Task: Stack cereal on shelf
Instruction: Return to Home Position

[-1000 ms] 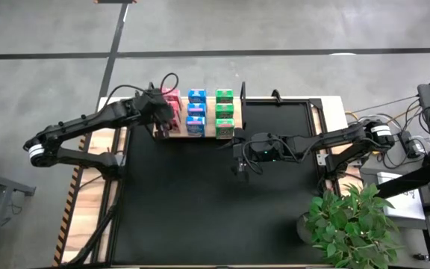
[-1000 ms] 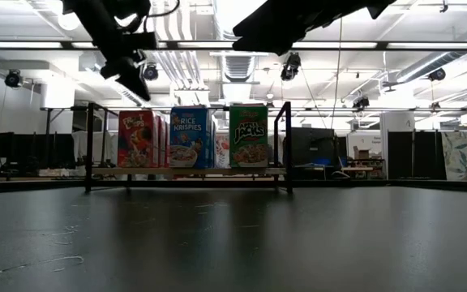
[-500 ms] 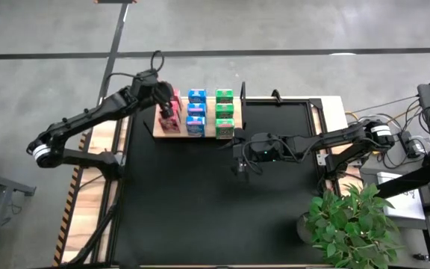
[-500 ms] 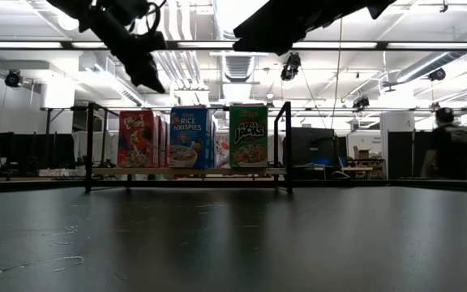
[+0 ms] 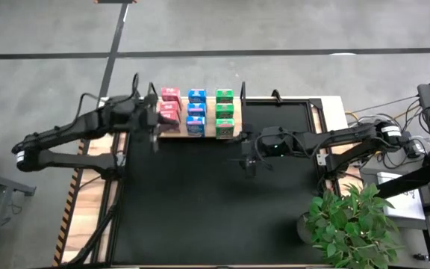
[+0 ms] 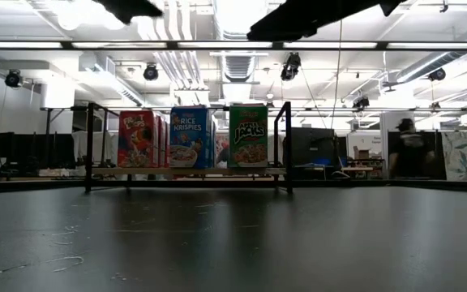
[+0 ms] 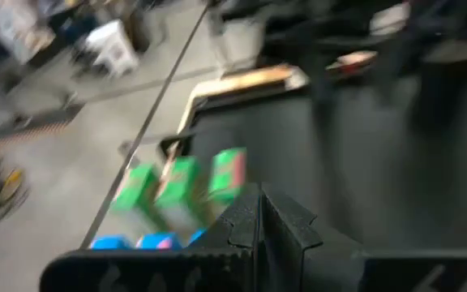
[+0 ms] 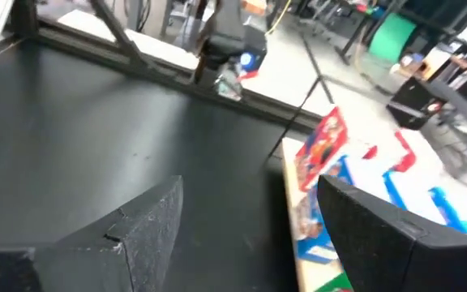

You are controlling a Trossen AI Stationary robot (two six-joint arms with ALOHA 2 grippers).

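Level with the table, the front cereal boxes (image 6: 189, 138) hide those behind them on the shelf (image 6: 217, 172). The top edge cuts off the left arm (image 6: 132, 8) and right arm (image 6: 323, 10). In the left wrist view the green boxes (image 7: 181, 182) are smeared, their print unreadable.

Overhead view. The left gripper (image 5: 154, 133) is over the black mat (image 5: 200, 217), just beside the shelf (image 5: 210, 116). The pink-red cereal (image 5: 169, 107) is nearest it, with the blue cereal (image 5: 195, 110) and green cereal (image 5: 225, 112) beyond. The right gripper (image 5: 248, 161) is near the green column and clear of the shelf.
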